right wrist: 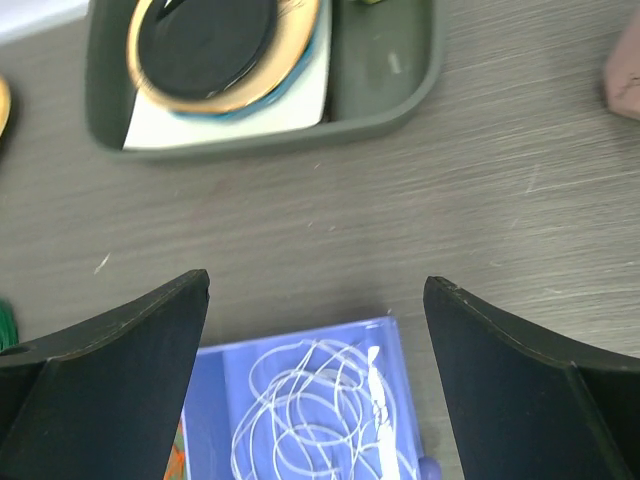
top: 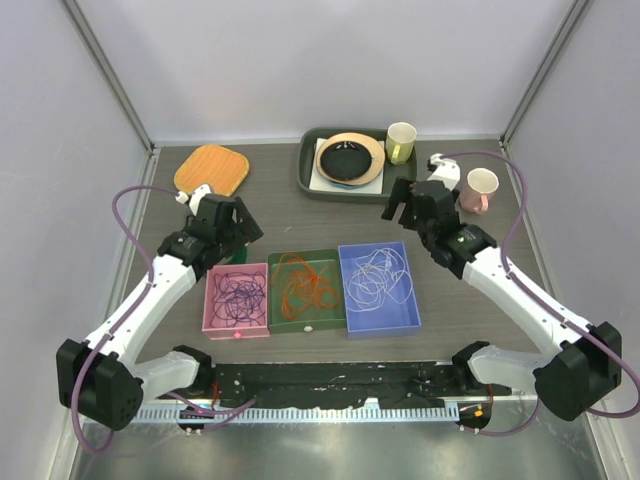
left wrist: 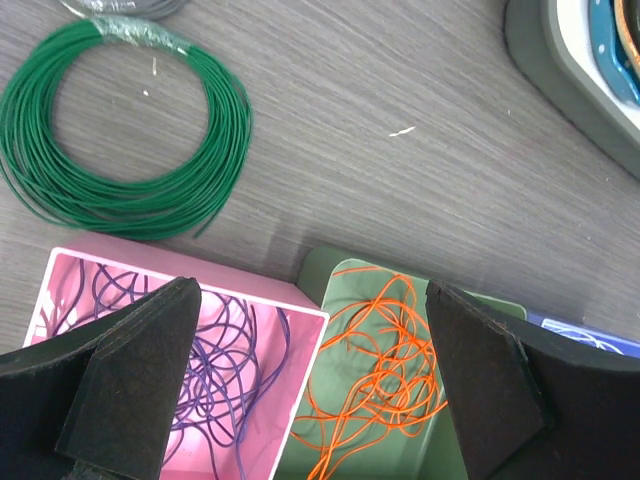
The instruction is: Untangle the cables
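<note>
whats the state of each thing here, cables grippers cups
purple cable: loose heap in pink bin
orange cable: loose heap in green bin
white cable: loose heap in blue bin
green coil: wound, on table
left gripper: open, empty
right gripper: open, empty
yellow-green cup: upright
pink cup: upright

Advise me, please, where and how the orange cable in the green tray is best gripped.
Probably from straight above, since the walls of the green tray block any sideways approach. Pinch one outer loop at the far edge of the orange cable, where the strands lie more singly, rather than the dense, crossed middle.
</note>
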Available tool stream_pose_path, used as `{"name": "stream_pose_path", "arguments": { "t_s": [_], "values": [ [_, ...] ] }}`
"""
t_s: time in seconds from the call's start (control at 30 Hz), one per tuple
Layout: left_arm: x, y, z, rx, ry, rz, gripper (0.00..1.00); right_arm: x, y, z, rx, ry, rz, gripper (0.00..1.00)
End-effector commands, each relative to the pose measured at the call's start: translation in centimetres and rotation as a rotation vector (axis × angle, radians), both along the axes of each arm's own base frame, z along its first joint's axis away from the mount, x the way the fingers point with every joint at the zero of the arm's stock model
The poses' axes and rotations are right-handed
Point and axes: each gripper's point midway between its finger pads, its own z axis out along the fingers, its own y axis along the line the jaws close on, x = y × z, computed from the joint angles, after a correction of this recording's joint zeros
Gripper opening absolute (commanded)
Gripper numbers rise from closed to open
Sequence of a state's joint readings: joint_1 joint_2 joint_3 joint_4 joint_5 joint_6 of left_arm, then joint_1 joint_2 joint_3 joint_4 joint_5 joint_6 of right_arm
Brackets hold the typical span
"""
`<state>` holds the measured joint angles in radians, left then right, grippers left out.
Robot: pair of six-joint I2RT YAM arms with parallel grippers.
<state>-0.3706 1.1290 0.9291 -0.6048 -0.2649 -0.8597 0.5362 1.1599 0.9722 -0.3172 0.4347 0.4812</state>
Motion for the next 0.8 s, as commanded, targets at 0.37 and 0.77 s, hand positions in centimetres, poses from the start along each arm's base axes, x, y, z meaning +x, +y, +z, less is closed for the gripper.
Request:
{"name": "stream_pose_path", "arguments": {
  "t_s": [0.37, 0.77],
  "values": [
    [1.0, 2.8, 3.5, 0.105, -0.091, 0.092, 1.00, 2.0, -3.1, 2.2, -0.019, -0.091, -0.151, 0.97],
    [0.9, 3.0, 4.1, 0.100, -0.103, 0.101, 1.00, 2.0, -2.9, 2.2, -0.019, -0.098, -0.136, 0.96]
  ]
}}
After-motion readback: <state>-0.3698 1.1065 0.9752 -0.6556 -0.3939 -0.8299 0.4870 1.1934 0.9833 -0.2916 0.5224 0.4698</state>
